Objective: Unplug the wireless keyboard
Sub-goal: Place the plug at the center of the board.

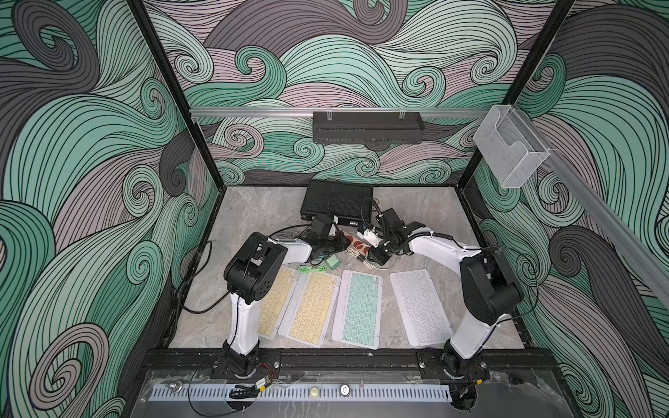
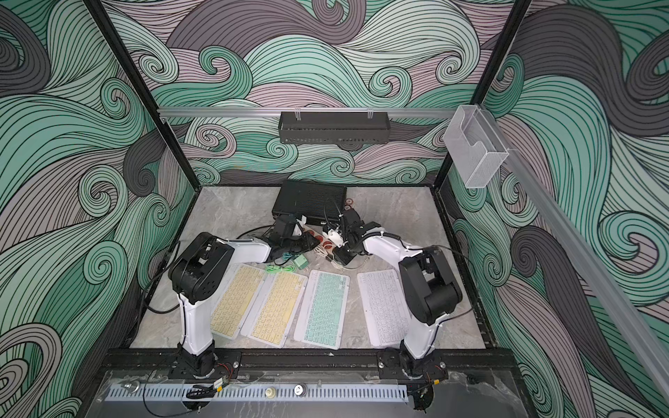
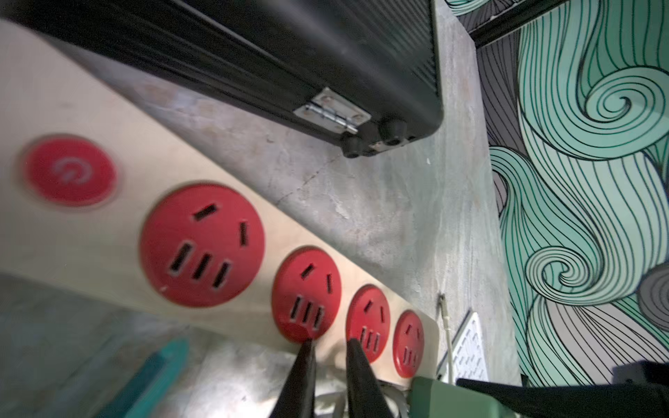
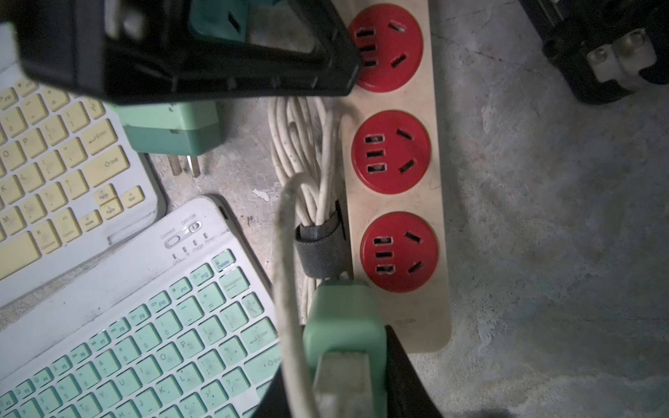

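In both top views: both arms bent forward, wrists low over power strip (image 1: pixel 356 244); teal keyboard (image 1: pixel 358 307) near it on tabletop (image 1: pixel 253 217). Left wrist view: left gripper (image 3: pixel 330 347) fingers narrowly apart, empty, tips at strip edge, probably bracing it. Right wrist view: right gripper (image 4: pixel 340 365) fingers clamped on green charger (image 4: pixel 344 318), clear of all sockets.
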`<state>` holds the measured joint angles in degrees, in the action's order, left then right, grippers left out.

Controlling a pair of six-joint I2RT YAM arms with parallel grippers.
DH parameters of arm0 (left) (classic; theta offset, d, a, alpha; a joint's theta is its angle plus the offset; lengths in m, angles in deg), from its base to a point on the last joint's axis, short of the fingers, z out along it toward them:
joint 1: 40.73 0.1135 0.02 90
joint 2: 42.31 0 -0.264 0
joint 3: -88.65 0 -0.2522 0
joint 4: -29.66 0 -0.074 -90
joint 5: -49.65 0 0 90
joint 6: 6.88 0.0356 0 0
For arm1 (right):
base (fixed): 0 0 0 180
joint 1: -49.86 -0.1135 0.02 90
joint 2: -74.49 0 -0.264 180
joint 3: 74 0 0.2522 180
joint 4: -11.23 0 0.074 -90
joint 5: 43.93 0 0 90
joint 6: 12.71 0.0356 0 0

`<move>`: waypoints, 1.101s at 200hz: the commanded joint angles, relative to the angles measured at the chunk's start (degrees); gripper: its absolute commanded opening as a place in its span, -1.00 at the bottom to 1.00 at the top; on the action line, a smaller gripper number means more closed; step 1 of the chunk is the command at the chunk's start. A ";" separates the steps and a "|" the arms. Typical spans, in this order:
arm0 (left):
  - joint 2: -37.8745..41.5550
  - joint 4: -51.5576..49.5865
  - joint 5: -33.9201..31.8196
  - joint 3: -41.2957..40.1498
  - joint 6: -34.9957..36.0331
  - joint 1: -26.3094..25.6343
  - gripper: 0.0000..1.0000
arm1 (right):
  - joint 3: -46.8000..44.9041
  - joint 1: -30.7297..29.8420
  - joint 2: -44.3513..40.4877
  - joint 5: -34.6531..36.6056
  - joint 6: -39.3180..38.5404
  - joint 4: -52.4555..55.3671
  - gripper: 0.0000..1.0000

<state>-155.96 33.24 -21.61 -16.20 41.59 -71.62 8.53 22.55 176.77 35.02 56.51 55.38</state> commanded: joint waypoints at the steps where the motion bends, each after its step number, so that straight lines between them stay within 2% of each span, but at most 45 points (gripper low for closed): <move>1: 2.24 -2.39 -4.16 -2.28 1.63 -0.09 -0.60 | 1.76 2.50 3.81 8.39 -1.64 -4.36 -1.00; 60: 6.21 1.40 -6.79 -6.19 2.43 -0.05 -0.60 | 3.48 5.06 5.80 10.52 -1.63 -7.39 -1.00; 119: 5.52 1.84 -6.20 -5.95 2.16 -0.10 -0.60 | -1.24 5.32 2.34 15.10 -2.34 -14.44 -1.00; 162: 3.59 0.51 -4.19 -3.87 2.27 0.03 -0.60 | -5.07 5.43 1.78 21.21 -3.45 -22.01 -1.00; 220: 1.93 -0.47 -2.65 -2.32 2.07 0.22 -0.60 | 1.45 6.25 6.15 14.48 -2.91 -14.59 -1.00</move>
<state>-153.18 34.05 -25.50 -20.24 42.77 -71.62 8.59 25.46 179.39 43.76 53.91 44.71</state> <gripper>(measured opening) 0.199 0.285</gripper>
